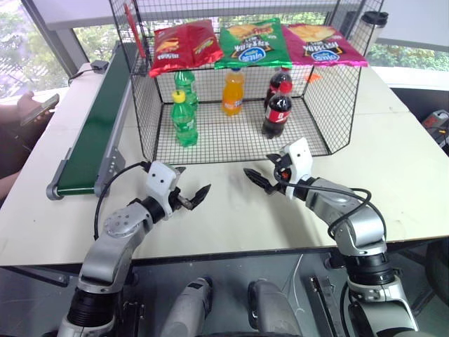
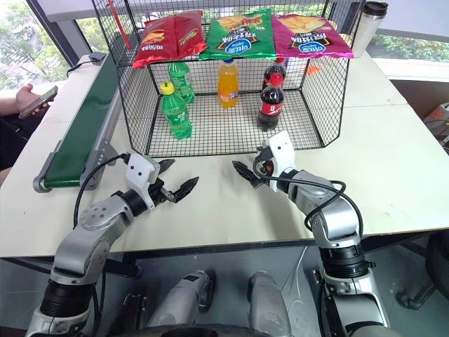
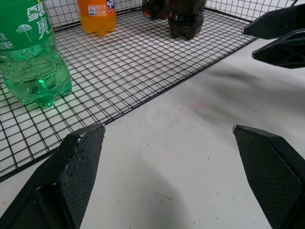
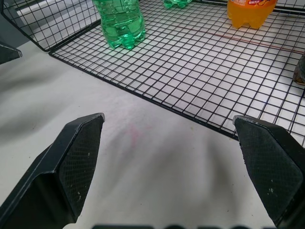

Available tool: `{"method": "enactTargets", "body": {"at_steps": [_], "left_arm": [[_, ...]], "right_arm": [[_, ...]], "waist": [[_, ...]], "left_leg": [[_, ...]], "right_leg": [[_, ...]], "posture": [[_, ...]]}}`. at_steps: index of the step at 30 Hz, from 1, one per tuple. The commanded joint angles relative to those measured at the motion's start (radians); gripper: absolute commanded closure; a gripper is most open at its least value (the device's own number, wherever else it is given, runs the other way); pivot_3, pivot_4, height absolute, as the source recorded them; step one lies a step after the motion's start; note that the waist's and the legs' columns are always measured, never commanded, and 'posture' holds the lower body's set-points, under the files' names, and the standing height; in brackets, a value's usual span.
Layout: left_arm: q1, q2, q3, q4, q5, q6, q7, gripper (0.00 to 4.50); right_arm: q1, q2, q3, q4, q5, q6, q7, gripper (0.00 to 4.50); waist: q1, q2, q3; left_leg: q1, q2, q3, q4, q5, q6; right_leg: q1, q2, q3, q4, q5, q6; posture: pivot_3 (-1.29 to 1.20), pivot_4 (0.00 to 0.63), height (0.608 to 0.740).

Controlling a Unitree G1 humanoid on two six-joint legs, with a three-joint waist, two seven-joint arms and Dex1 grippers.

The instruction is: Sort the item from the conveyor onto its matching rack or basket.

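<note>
The conveyor [image 1: 97, 121] runs along the table's left side, and the stretch of dark-green belt that shows is bare. The item is out of view. The black wire basket [image 1: 140, 112] stands at the back centre, its open front facing me. My left gripper [image 1: 191, 180] hovers open over the white table just in front of the basket, nothing between its fingers [image 3: 81, 162]. My right gripper [image 1: 261, 167] is open as well, pointing inward toward the left one, a short gap apart. Both wrist views look over bare table onto the basket's mesh floor [image 4: 200, 62].
Inside the basket stand two green soda bottles [image 1: 184, 121], an orange soda bottle [image 1: 233, 93] and two cola bottles [image 1: 278, 111]. Three crisp bags [image 1: 252, 43] lie on top. A tumbler [image 1: 372, 27] stands back right. A person's hand with a phone [image 1: 38, 109] is at far left.
</note>
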Motion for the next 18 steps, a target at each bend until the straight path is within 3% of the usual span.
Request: {"method": "enactTargets", "body": {"at_steps": [1,18], "left_arm": [[-0.013,-0.005,0.006,-0.036,-0.02,-0.012,-0.002,0.0],[-0.019,0.007,-0.001,-0.026,-0.015,0.003,-0.005,0.0]], "right_arm": [[0.002,-0.004,-0.015,-0.051,0.013,-0.005,0.001,0.02],[0.041,-0.054,-0.01,-0.123,0.045,-0.024,0.085,0.02]], "waist": [[0.0,0.0,0.0],[0.0,0.0,0.0]], "left_leg": [[0.0,0.0,0.0,0.0,0.0,0.0],[0.0,0.0,0.001,0.0,0.0,0.0]], "right_leg": [[0.0,0.0,0.0,0.0,0.0,0.0],[0.0,0.0,0.0,0.0,0.0,0.0]], "posture": [[0.0,0.15,0.739],[0.0,0.15,0.739]]}}
